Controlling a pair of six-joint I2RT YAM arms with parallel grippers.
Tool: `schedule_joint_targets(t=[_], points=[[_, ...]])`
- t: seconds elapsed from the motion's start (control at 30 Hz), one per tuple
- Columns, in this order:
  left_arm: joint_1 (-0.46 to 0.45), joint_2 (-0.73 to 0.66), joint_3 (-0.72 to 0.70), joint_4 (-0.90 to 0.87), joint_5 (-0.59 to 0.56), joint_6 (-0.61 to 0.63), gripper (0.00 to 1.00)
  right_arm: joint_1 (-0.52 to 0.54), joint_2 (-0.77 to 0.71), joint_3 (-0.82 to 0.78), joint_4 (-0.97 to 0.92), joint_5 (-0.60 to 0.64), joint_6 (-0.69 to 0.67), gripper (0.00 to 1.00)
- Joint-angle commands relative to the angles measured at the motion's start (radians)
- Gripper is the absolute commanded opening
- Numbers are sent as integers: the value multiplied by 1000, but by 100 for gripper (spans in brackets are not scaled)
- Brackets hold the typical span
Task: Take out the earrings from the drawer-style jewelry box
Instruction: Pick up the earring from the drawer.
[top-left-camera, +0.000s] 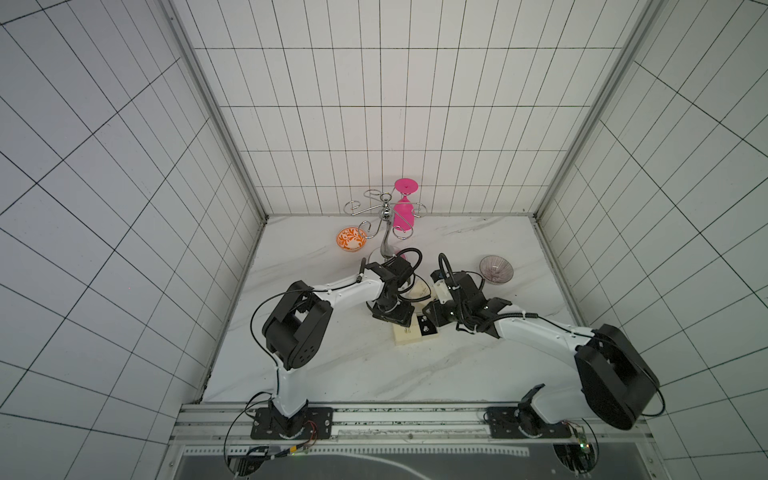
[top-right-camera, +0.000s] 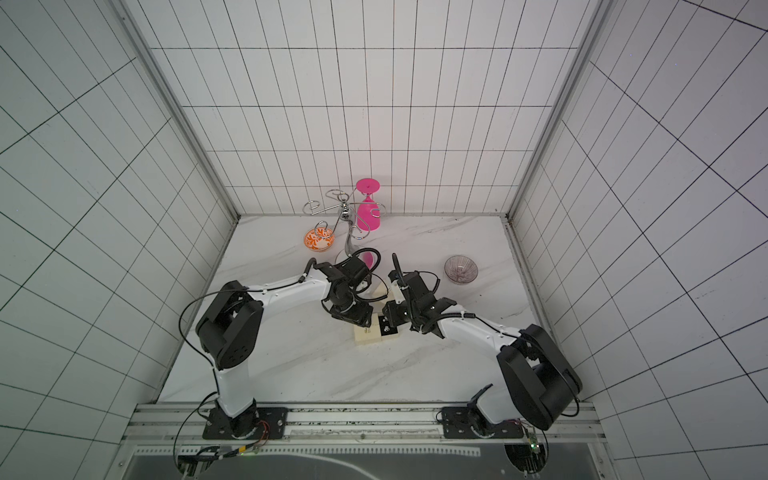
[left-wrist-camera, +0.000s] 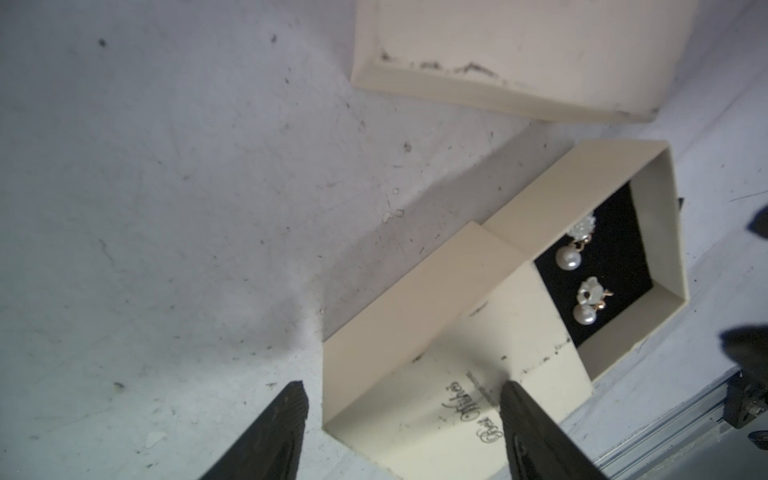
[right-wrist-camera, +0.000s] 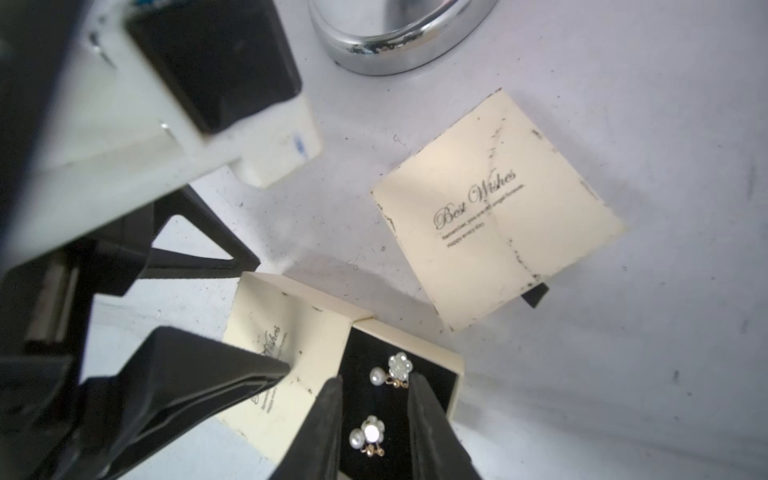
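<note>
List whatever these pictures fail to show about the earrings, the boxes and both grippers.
- Top views: earrings only specks in the drawer, too small.
- Top views: how far left gripper and right gripper are closed; hard to judge.
- Right wrist view: whether the right gripper touches the near earring; depth unclear.
- Left wrist view: closed box cut off by the edge.

Two white arms, black at every joint!
Left arm (top-left-camera: 353, 289) and right arm (top-left-camera: 540, 332): smooth white shells, chunky black joint housings, black cables (top-left-camera: 411, 249) looping alongside, a white tie on the right one. Black base plates (top-left-camera: 322, 419), red wires by the left. Fingers (left-wrist-camera: 286, 432) matte black, ribbed along the inner edge.
</note>
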Motion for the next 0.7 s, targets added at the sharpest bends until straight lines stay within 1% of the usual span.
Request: schedule_joint_targets(t=[0.0,0.03,0.1,0.17,0.27,0.43,0.67], points=[[13,-67,-6,27,17,-3,74,7,17,84,2,44,-5,30],[19,-77,-6,29,22,-9,78,7,20,82,3,39,-5,30],[32,-94,-8,31,44,-17,82,7,22,80,2,33,-5,29],[43,-105,-19,29,75,-24,83,7,23,80,3,31,-6,29],[43,-115,-38,5,91,-20,83,8,24,77,2,28,-2,28],[42,-111,-82,-8,102,-6,80,15,42,81,0,23,-2,28],[31,-75,-82,5,96,-1,79,36,88,84,-22,44,-5,32]])
